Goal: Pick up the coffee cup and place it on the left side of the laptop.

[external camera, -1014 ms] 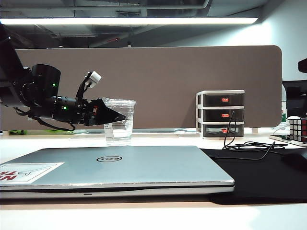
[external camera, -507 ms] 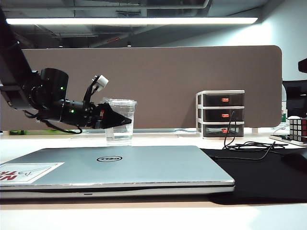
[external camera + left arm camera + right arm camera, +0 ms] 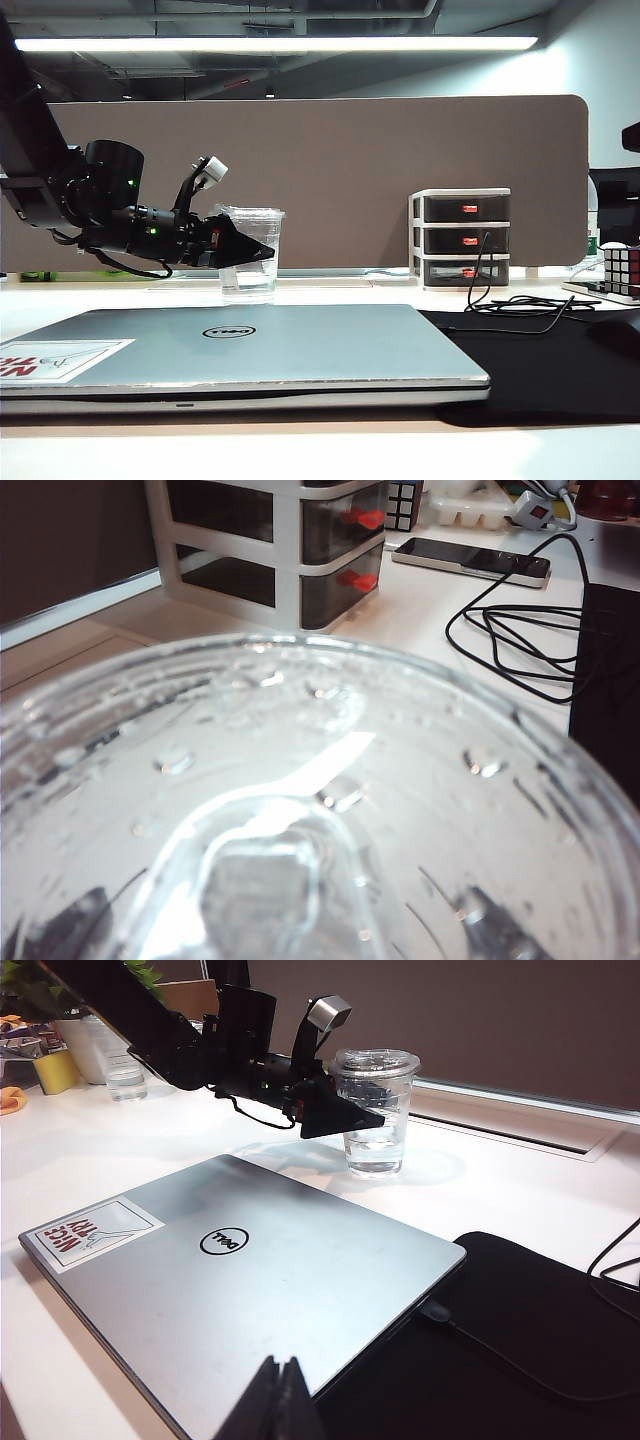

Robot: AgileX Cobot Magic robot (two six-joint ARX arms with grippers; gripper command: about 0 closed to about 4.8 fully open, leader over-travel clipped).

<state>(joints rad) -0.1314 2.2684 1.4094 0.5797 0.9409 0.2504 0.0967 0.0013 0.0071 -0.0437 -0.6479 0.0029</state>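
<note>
Behind the laptop (image 3: pixel 240 350), on the white surface (image 3: pixel 330 295), I see the cup (image 3: pixel 249 252) standing upright, clear, lid on, a little liquid at the bottom. It sits near the laptop's far edge, apart from it, toward the left half of the exterior view. My left claw (image 3: pixel 245 248) is level at the cup's upper half, reaching in from the left; its dark fingers (image 3: pixel 238 243) overlap the cup's side in the exterior view. Jaws are spread wide; from the right wrist view one finger (image 3: pixel 340 1118) lies alongside the cup, contact I can't confirm. Left wrist view is filled with the cup lid (image 3: pixel 300 820) up close, droplets on it, so the claw is right at the cup. Cup base is on the surface, not lifted.

Laptop is shut, silver, round logo (image 3: pixel 228 331) on top, white sticker with red letters (image 3: pixel 55 358) at its left corner. It partly rests on a black mat (image 3: pixel 540 370) to the right. Right claw (image 3: pixel 275 1400) is held level, outside the exterior view, fingers pressed together, holding nothing, well apart from the cup.

Back right: small drawer unit (image 3: pixel 460 236), black cable (image 3: pixel 510 305), a puzzle cube (image 3: pixel 620 268) at the edge. Brown partition (image 3: pixel 400 150) behind everything.
</note>
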